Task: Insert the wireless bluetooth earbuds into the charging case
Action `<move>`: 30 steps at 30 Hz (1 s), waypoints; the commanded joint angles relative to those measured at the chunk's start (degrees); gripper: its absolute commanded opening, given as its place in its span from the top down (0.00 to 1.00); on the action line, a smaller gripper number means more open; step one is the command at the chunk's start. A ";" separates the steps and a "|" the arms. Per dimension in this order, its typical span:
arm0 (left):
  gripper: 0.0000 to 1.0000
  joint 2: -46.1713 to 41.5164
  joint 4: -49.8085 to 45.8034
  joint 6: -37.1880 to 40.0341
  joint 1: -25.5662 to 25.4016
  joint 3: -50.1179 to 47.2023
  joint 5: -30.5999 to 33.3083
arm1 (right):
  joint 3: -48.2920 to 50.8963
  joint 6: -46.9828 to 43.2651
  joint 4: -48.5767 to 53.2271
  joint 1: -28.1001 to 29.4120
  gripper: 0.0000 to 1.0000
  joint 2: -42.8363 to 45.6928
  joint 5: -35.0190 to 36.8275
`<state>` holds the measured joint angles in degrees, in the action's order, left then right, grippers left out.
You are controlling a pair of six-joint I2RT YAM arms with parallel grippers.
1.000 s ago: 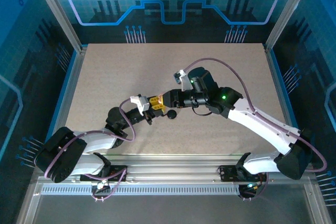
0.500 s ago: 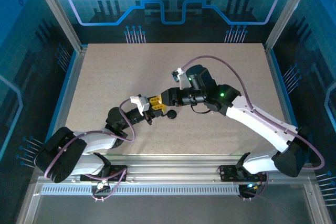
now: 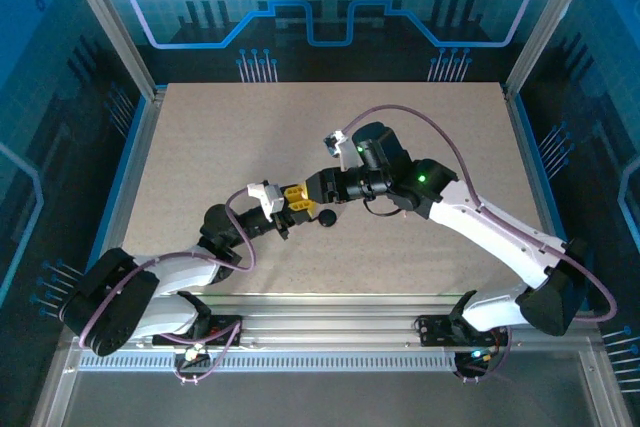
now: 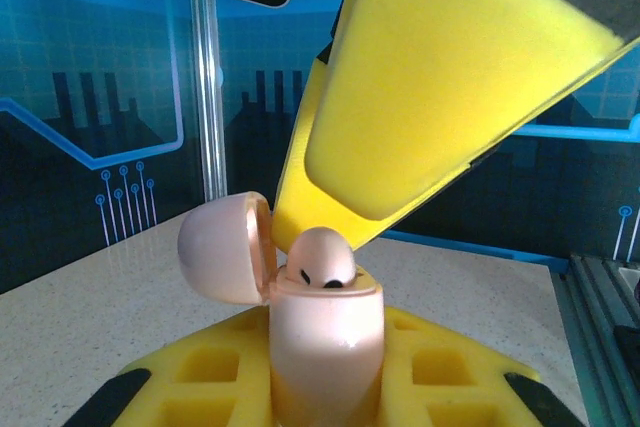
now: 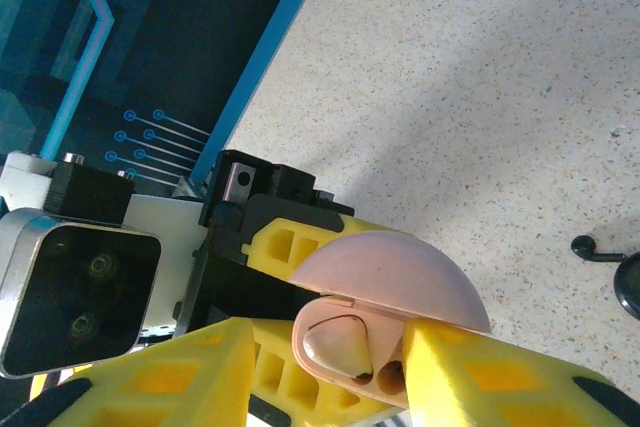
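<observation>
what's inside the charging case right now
One whitish earbud sits in the open charging case, its rounded top above the rim. The well beside it is partly covered by a yellow finger of the right gripper, so a second earbud cannot be confirmed.

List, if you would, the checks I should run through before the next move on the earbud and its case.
1. Charging case clamped in left fingers: ok.
2. Lid open: ok.
3. Earbud fully seated: not ok, its head stands above the rim.
4. Right fingers apart, one tip by the earbud: ok.
5. Second earbud in place: cannot tell.
</observation>
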<state>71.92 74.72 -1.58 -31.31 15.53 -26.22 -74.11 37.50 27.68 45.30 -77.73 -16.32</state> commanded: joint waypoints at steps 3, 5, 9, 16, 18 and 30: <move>0.83 -2.22 -0.24 -0.09 -0.19 -0.41 -0.94 | -2.09 -2.43 4.13 -0.31 0.56 2.63 1.80; 0.83 -2.40 -0.61 0.00 -0.24 -0.41 -0.83 | -2.10 -2.60 4.76 -0.75 0.56 3.72 2.25; 0.83 -2.57 -0.88 0.10 -0.16 -0.75 -0.83 | -2.36 -3.25 9.50 -2.61 0.56 6.21 3.30; 0.83 -3.92 -7.32 3.88 -0.20 -0.94 -1.81 | -2.56 -6.26 24.80 -11.54 0.57 7.48 0.94; 0.83 -4.22 -8.44 4.13 -0.20 -1.09 -1.56 | -2.42 -7.90 29.58 -14.65 0.57 6.69 0.91; 0.83 -7.85 -12.98 4.71 -0.33 -2.30 0.36 | 0.89 -17.45 38.02 -29.26 0.61 -5.01 8.11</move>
<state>66.13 63.57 1.10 -31.31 13.98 -26.57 -73.73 23.79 62.24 17.47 -80.62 -11.73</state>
